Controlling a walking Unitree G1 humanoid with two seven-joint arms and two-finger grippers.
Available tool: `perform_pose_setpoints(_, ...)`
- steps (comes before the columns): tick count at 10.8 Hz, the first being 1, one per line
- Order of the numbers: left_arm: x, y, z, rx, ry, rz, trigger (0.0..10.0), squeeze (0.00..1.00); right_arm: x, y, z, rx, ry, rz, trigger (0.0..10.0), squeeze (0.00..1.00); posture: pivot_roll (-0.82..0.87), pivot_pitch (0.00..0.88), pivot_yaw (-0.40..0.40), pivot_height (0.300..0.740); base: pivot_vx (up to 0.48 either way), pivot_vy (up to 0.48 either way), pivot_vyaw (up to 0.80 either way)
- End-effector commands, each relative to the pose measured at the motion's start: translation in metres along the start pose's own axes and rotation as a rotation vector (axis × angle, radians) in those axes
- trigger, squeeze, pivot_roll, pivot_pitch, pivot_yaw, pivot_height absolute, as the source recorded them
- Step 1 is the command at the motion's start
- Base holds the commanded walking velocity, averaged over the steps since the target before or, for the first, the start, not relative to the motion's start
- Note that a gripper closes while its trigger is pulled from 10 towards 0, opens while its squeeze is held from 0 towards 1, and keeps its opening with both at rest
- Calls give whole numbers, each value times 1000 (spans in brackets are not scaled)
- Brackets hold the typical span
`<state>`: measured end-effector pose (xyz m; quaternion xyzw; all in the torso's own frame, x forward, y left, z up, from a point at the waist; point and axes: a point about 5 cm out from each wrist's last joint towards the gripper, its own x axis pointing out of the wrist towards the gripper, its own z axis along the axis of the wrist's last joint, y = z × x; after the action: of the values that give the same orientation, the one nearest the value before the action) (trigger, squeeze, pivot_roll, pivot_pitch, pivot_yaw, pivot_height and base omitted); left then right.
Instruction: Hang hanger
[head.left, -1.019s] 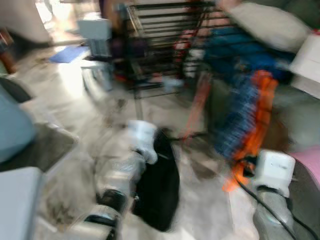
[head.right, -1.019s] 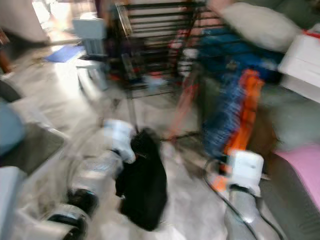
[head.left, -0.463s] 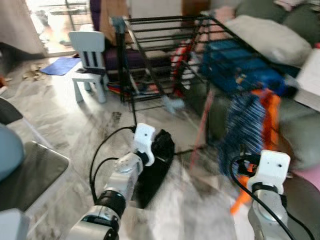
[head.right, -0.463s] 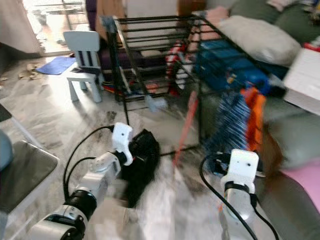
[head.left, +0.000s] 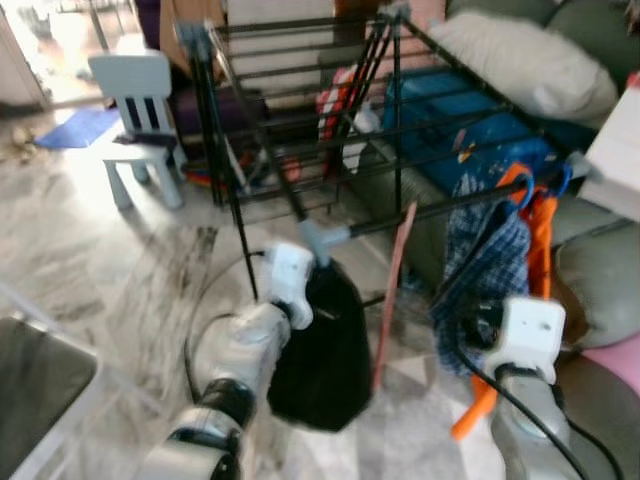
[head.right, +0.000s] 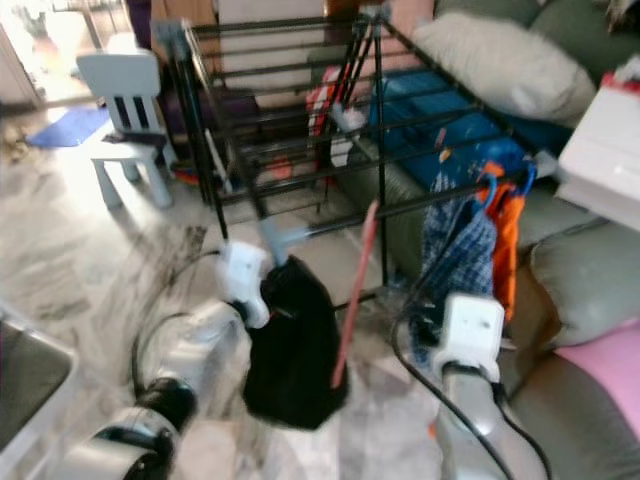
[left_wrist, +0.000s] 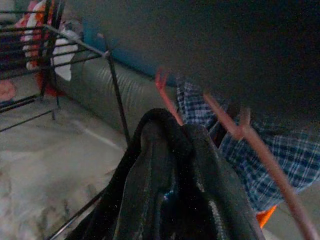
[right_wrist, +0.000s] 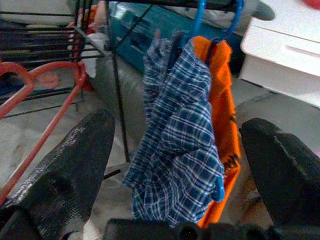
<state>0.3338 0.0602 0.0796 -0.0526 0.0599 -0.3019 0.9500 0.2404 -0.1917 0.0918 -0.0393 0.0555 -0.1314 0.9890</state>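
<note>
Black cloth beside a red hanger (head.left: 392, 290), clamped in the left gripper (head.left: 318, 285), now rides closer under the drying rack (head.left: 300, 130) rail than before; right gripper (right_wrist: 175, 145) spread wide, empty

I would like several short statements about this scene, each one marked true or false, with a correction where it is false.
1. The left hand holds a black garment. True.
2. The right hand's fingers are closed on the plaid shirt. False: they are spread wide, and the shirt hangs beyond them, untouched.
3. The plaid shirt and an orange garment hang from the black drying rack. True.
4. A red hanger is near the black garment. True.
5. The small white chair lies tipped over on the floor. False: it stands upright.
</note>
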Motion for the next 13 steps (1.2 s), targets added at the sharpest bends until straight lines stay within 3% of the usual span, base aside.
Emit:
perform_pose_setpoints(1, -3, 9, 4, 20, -13, 24, 10000, 0, -1, 14, -4, 22, 37, 78, 10000, 0, -45, 0, -33, 740, 0, 0, 0)
perform_pose_setpoints(4, -2, 9, 2, 1, 8, 38, 10000, 0, -2, 21, -7, 38, 63, 108, 10000, 0, -45, 0, -33, 740, 0, 0, 0)
perform_pose_setpoints(8, -2, 7, 1, -6, 17, 22, 10000, 0, -2, 23, -9, 38, 74, 114, 10000, 0, -45, 0, -27, 740, 0, 480, 0)
perform_pose_setpoints(11, 1, 4, 2, 21, 44, -7, 10000, 0, 2, 23, -8, 43, 77, 108, 10000, 0, -33, 0, -33, 740, 0, 106, 0)
perform_pose_setpoints(12, -2, 5, -1, 94, 64, -42, 10000, 0, 4, 20, -8, 31, 78, 89, 10000, 0, -19, 0, -36, 740, 0, 0, 0)
perform_pose_setpoints(13, -11, 10, 3, 116, 20, -91, 10000, 0, 5, 13, -7, 15, 75, 42, 10000, 0, -17, 0, -43, 740, 0, 0, 0)
